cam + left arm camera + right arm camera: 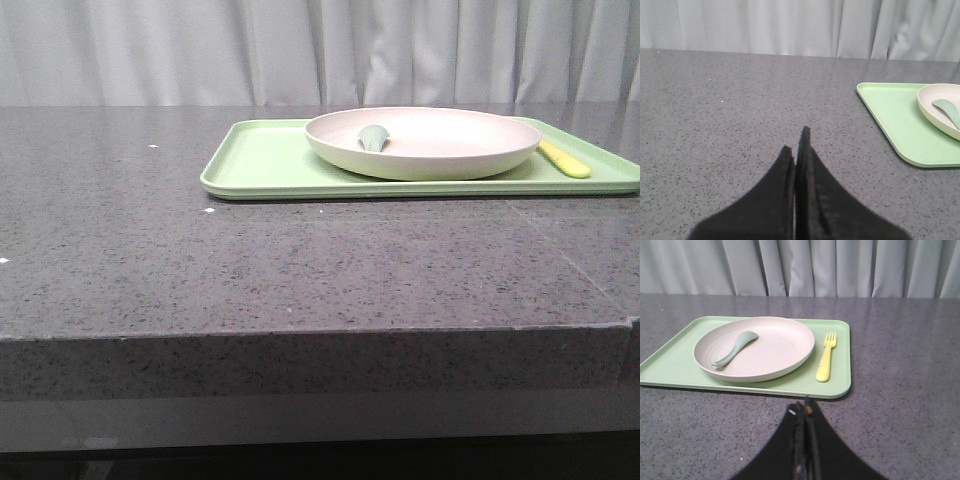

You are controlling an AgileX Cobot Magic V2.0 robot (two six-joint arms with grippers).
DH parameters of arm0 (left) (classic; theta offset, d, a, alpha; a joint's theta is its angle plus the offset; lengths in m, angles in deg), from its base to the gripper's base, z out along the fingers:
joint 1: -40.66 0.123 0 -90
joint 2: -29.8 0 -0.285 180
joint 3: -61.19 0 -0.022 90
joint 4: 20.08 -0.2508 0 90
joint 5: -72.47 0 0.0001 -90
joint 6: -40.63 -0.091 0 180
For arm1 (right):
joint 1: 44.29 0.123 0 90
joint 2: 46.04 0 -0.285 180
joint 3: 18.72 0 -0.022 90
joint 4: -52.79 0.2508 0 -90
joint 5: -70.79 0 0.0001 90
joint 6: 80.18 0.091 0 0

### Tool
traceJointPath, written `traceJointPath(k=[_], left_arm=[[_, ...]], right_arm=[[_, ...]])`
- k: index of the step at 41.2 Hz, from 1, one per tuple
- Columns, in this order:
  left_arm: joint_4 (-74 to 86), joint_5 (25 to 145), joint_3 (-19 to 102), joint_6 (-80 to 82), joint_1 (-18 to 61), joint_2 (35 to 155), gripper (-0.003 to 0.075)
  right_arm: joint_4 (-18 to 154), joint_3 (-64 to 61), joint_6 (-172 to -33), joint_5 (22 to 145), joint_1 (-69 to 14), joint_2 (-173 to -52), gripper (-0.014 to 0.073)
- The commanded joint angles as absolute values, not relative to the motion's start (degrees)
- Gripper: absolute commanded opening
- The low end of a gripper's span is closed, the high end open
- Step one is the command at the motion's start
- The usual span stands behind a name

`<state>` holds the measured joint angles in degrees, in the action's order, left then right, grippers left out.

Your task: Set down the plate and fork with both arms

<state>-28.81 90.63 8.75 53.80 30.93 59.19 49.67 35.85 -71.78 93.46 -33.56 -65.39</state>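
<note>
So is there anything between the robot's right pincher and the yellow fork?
Nothing stands between. In the right wrist view, only bare grey table and the green tray's near rim separate the right gripper from the fork.

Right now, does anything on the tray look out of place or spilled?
Nothing stands out. The plate sits flat on the tray, the spoon lies inside it, the fork beside it. No spill.

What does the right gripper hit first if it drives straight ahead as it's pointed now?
Hard to say. The near rim of the green tray is directly ahead of the shut right gripper; beyond it sits the plate. Gripper height is unclear, so whether it would hit the rim or pass above can't be told.
</note>
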Motion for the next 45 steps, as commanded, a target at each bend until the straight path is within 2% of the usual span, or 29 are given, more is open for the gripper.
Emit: traceJointPath(k=[1, 45], left_arm=[[-29.0, 85.8, 10.5, 53.9, 31.0, 59.5, -0.0018], [-30.1, 85.8, 10.5, 53.9, 31.0, 59.5, -0.0018]], right_arm=[[48.7, 34.4, -72.3, 88.1, -33.5, -65.8, -0.0117], [48.7, 34.4, -72.3, 88.1, -33.5, -65.8, -0.0117]])
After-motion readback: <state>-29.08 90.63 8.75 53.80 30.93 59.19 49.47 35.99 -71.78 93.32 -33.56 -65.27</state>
